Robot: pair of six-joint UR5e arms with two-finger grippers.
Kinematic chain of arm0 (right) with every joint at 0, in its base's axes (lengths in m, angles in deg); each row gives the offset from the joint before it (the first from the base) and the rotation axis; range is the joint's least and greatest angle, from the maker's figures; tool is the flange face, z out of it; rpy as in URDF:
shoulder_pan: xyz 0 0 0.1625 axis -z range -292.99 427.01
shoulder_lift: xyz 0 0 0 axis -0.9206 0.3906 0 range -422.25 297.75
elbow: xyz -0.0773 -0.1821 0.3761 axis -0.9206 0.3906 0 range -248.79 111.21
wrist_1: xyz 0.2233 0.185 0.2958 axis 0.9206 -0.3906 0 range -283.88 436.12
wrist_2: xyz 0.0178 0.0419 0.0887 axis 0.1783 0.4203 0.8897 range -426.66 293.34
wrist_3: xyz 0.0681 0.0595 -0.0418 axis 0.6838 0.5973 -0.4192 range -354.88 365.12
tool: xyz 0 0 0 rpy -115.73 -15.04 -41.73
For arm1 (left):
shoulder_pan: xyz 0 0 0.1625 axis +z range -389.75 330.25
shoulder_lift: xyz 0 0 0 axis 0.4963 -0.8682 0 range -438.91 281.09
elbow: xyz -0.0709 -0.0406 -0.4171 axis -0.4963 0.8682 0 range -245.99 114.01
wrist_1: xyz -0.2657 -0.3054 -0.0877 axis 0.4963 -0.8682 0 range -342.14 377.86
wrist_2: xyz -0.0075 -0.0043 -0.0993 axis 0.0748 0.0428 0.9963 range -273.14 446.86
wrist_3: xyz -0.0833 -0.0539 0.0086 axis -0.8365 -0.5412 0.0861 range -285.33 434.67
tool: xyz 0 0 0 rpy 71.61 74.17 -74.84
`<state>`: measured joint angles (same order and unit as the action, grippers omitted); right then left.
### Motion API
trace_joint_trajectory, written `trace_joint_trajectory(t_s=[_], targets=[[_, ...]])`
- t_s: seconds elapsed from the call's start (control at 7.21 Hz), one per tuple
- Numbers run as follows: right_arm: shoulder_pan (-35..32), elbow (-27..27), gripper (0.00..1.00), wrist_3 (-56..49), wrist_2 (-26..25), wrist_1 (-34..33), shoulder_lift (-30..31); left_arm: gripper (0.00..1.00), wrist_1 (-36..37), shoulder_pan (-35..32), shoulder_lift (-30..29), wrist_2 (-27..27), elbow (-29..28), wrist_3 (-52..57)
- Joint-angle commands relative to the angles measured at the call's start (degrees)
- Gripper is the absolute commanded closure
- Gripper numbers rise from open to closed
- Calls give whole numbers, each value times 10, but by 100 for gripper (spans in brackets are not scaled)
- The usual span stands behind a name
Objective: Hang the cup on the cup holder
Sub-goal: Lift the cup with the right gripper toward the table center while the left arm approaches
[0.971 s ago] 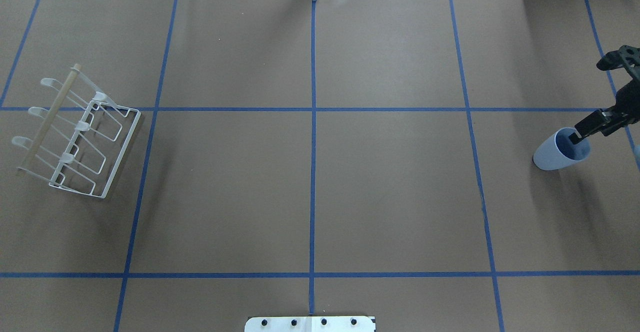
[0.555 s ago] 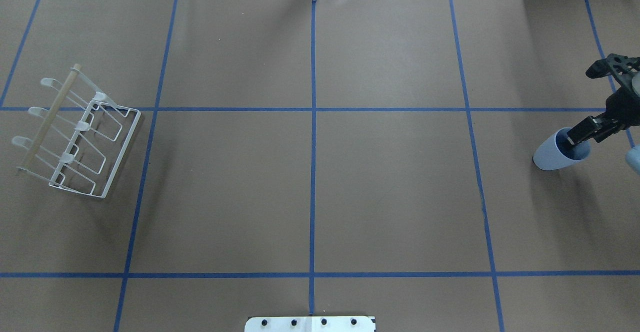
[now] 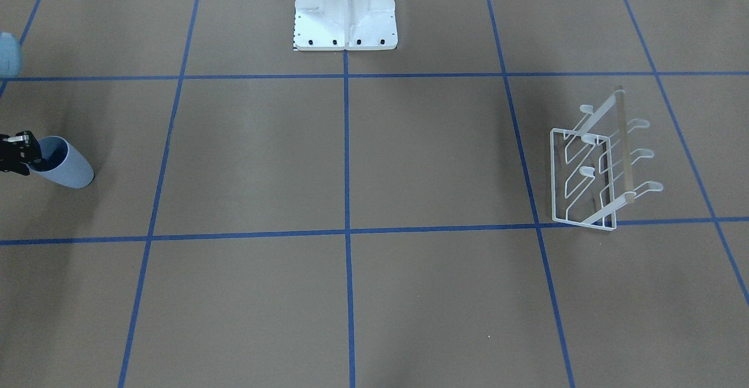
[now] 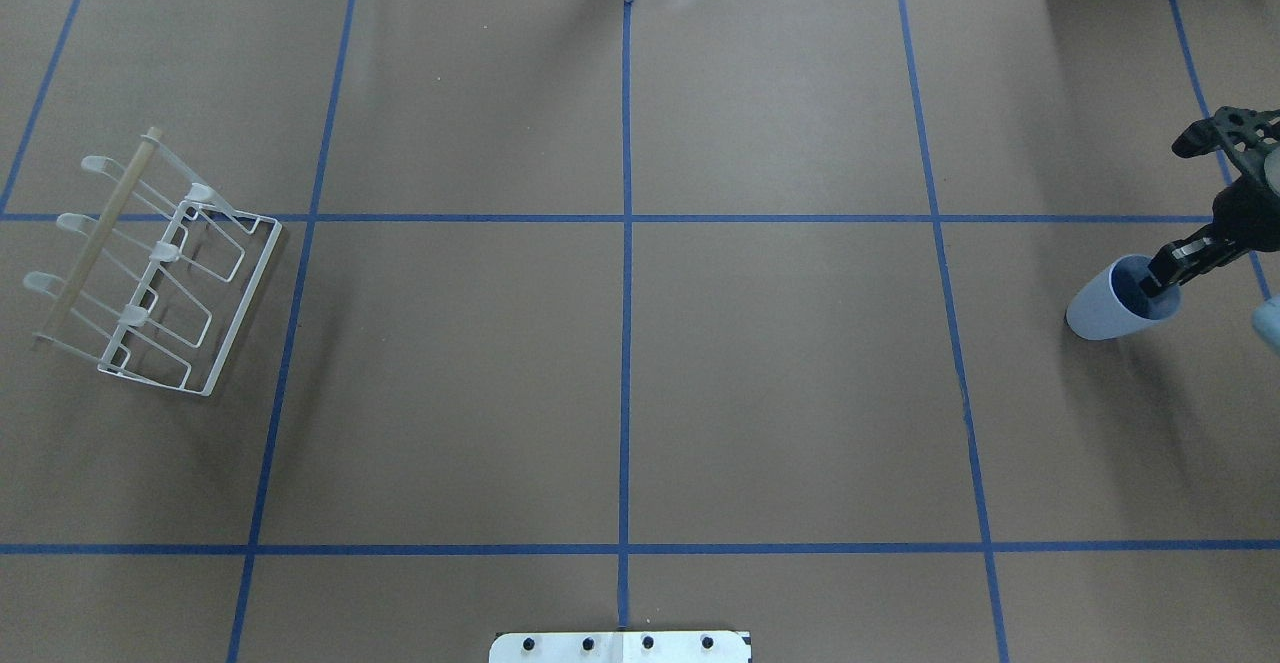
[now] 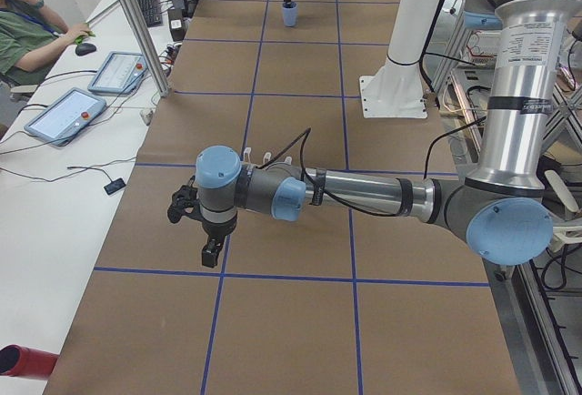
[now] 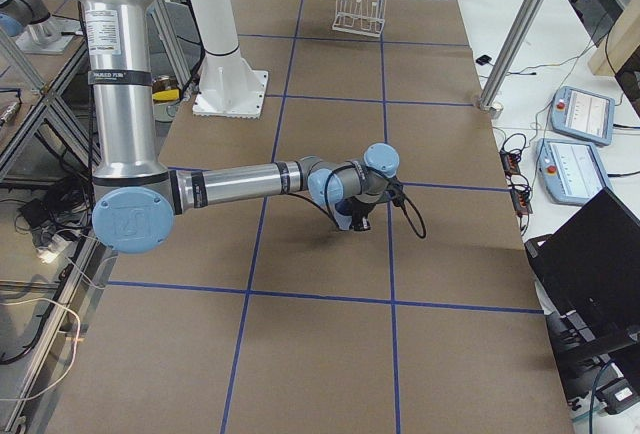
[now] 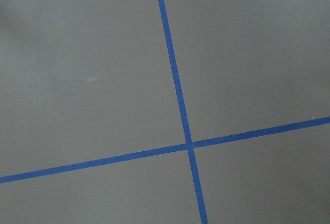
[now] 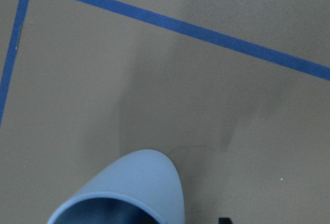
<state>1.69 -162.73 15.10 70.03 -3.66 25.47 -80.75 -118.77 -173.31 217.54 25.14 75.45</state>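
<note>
The pale blue cup [image 4: 1098, 305] stands mouth-up at the right edge of the overhead frame. The white wire holder [image 4: 165, 251], with angled prongs and a wooden dowel, sits far left.

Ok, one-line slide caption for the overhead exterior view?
Right gripper has one finger inside the cup at far right; the cup holder stands empty at far left.

Right gripper [image 3: 17, 154] is cropped by the frame edge just beside the cup [image 3: 67, 171]. Its tip covers part of the cup's mouth; grip unclear. Right wrist view crops the cup's lower part. Left gripper [image 5: 205, 231], well apart from the cup: can't judge the jaws.
</note>
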Motion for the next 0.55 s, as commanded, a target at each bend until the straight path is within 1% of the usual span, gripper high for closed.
trace_joint_trajectory(t_s=[0.0, 0.14, 0.28, 0.42], targets=[[-1, -36, 100, 19, 15, 2, 1, 1, 0, 1, -1, 0, 1, -2], [0, -73, 100, 66, 54, 2, -11, 1, 0, 1, -1, 1, 2, -2], [0, -83, 100, 100, 71, 28, -44, 1, 0, 1, -2, 1, 11, -3], [15, -83, 100, 149, 72, 77, -66, 1, 0, 12, -7, 36, 22, -7]])
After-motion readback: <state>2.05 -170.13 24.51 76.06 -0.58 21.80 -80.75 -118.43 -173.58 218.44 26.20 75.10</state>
